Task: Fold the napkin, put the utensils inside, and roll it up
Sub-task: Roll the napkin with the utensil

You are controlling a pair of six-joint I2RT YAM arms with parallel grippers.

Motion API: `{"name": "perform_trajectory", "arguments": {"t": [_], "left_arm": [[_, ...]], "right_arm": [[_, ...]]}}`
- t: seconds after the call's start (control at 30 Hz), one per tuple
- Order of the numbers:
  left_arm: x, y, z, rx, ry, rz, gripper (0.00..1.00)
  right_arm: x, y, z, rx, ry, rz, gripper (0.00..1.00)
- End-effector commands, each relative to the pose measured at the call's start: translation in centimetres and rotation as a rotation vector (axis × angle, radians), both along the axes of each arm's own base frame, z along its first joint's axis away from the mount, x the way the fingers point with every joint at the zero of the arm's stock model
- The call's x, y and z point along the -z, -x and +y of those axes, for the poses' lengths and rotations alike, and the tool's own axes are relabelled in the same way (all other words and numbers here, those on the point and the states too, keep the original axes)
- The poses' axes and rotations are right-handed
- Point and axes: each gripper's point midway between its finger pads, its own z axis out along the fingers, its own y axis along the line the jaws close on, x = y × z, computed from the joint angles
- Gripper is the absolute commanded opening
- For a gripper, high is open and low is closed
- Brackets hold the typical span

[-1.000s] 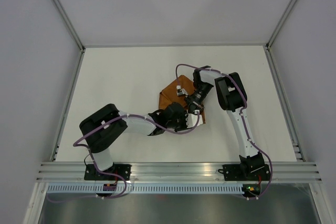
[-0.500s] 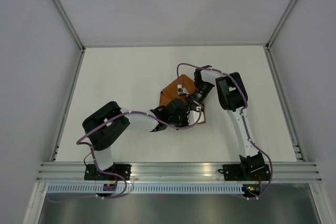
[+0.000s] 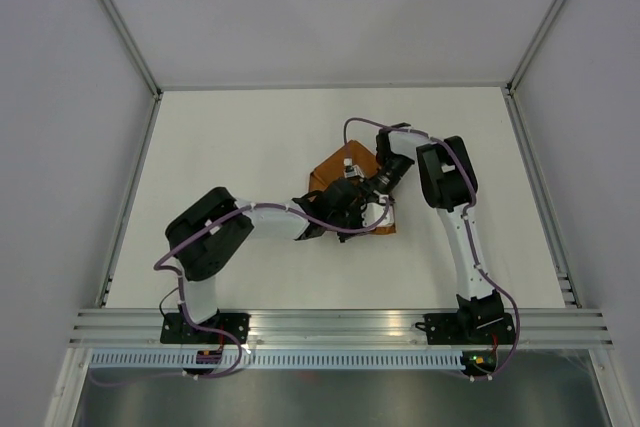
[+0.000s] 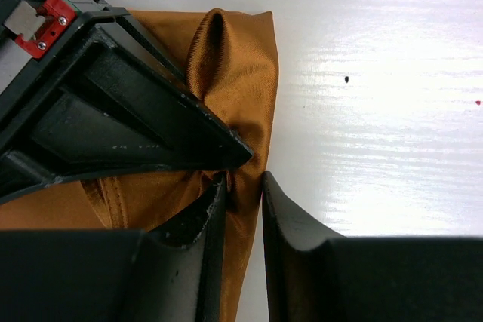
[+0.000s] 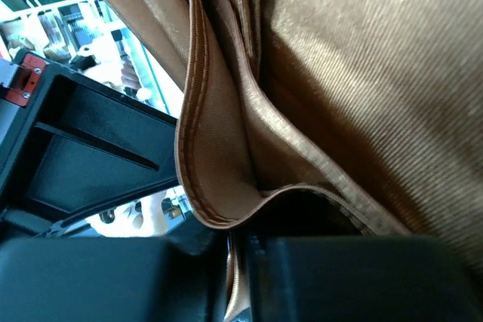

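The rust-orange napkin (image 3: 327,173) lies folded and bunched on the white table (image 3: 230,147), right of the middle. My left gripper (image 3: 348,209) is on its near side. In the left wrist view the gripper (image 4: 243,201) is shut on a pinched fold of the napkin (image 4: 234,65) at its right edge. My right gripper (image 3: 368,187) is on the napkin's right side, close to the left one. In the right wrist view the gripper (image 5: 240,262) is shut on the hem of the napkin (image 5: 362,73), whose layers hang lifted. The utensils are hidden.
The two grippers nearly touch: the right gripper's black finger (image 4: 151,118) crosses above the left jaws. Grey enclosure walls (image 3: 70,147) ring the table. An aluminium rail (image 3: 340,325) runs along the near edge.
My left gripper has moved right and away from the bases, closer to the right gripper. The right gripper shifted slightly right. The napkin now looks more bunched, with less of it showing.
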Motion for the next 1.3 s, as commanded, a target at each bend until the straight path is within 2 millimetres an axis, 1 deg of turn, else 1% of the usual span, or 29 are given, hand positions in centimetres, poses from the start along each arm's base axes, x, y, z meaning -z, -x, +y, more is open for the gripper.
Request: {"name": "perform_trajectory", "arguments": {"t": [0.0,0.03,0.07,0.2,0.37,0.4,0.47,0.5,0.57,0.6,0.63,0.67,0.7,0.73,0.77,0.8,0.83,0.87,0.9,0.93,0.97,1.0,1.03,1.07,1.1,1.13,1.2,1.23,1.27], "left_arm": [[7.3,6.3,5.1,0.015,-0.234,0.337,0.02],[7.1,6.2,5.0,0.011,-0.227,0.342,0.02],[6.9,6.2,5.0,0.010,-0.223,0.350,0.02],[6.5,6.2,4.9,0.008,-0.214,0.395,0.02],[6.4,6.3,4.8,0.011,-0.210,0.426,0.02],[6.3,6.4,4.7,0.014,-0.207,0.439,0.02],[6.1,6.3,4.7,0.007,-0.206,0.460,0.02],[6.0,6.5,4.6,0.013,-0.202,0.474,0.02],[5.5,6.5,4.4,0.014,-0.187,0.503,0.02],[5.4,6.4,4.4,0.009,-0.184,0.514,0.02],[5.3,6.5,4.4,0.007,-0.187,0.524,0.02],[5.1,6.6,4.3,0.013,-0.177,0.541,0.02],[5.0,6.7,4.3,0.010,-0.178,0.555,0.02],[4.9,6.6,4.1,0.006,-0.174,0.568,0.02],[4.8,6.9,4.1,0.012,-0.173,0.593,0.02],[4.7,6.7,4.1,0.006,-0.167,0.606,0.02],[4.7,6.7,4.0,0.007,-0.163,0.618,0.02],[4.6,6.9,3.9,0.008,-0.160,0.637,0.02],[4.4,6.5,3.8,0.003,-0.152,0.641,0.02],[4.7,6.6,3.8,-0.001,-0.158,0.659,0.02],[4.5,6.7,3.7,0.003,-0.150,0.680,0.02],[4.4,6.5,3.6,-0.002,-0.146,0.688,0.02],[4.6,6.4,3.6,-0.005,-0.149,0.698,0.02],[4.6,6.5,3.5,-0.002,-0.146,0.709,0.02],[4.5,6.3,3.6,-0.008,-0.140,0.718,0.02],[4.6,6.3,3.6,-0.011,-0.142,0.724,0.02],[4.5,6.0,3.6,-0.019,-0.133,0.732,0.02],[4.4,5.8,3.6,-0.023,-0.126,0.738,0.02],[4.3,5.8,3.5,-0.022,-0.122,0.745,0.02]], "right_arm": [[3.8,-4.4,-1.1,-0.068,0.025,-0.333,0.25],[3.3,-4.8,-1.0,-0.050,0.030,-0.345,0.29],[3.0,-5.5,-0.8,-0.036,0.028,-0.378,0.38],[-0.3,-8.3,-0.7,0.054,0.012,-0.484,0.57],[-2.4,-12.0,-1.5,0.208,0.025,-0.558,0.61],[-3.4,-12.9,-2.3,0.280,0.033,-0.556,0.61],[-4.2,-14.6,-3.1,0.360,0.027,-0.585,0.60],[-5.5,-15.7,-4.5,0.418,0.010,-0.604,0.60],[-7.2,-17.1,-6.0,0.502,0.000,-0.637,0.58],[-8.0,-17.9,-7.7,0.554,-0.010,-0.655,0.57],[-8.5,-18.3,-8.4,0.588,-0.015,-0.670,0.54],[-10.2,-18.5,-9.0,0.607,-0.033,-0.708,0.54],[-11.1,-19.0,-11.3,0.660,-0.036,-0.727,0.54],[-11.5,-18.6,-11.8,0.666,-0.049,-0.738,0.54],[-13.6,-18.8,-12.6,0.678,-0.062,-0.816,0.54],[-13.4,-18.4,-13.8,0.679,-0.056,-0.857,0.54],[-14.1,-17.8,-14.1,0.687,-0.054,-0.867,0.54],[-16.0,-17.5,-14.6,0.660,-0.067,-0.975,0.54],[-16.5,-17.0,-14.8,0.650,-0.069,-1.013,0.54],[-15.6,-15.9,-14.8,0.635,-0.066,-1.028,0.53],[-17.5,-15.0,-14.8,0.612,-0.082,-1.113,0.53],[-16.5,-13.6,-14.5,0.594,-0.089,-1.112,0.53],[-16.8,-12.9,-14.4,0.572,-0.101,-1.144,0.53],[-18.3,-11.6,-14.0,0.546,-0.129,-1.196,0.53],[-18.5,-10.8,-13.9,0.491,-0.149,-1.250,0.52],[-17.3,-8.9,-13.6,0.466,-0.155,-1.222,0.52],[-18.1,-6.4,-12.9,0.325,-0.226,-1.339,0.52],[-16.8,-4.0,-12.4,0.278,-0.248,-1.300,0.53],[-17.3,-2.5,-11.9,0.217,-0.277,-1.339,0.53]]}}
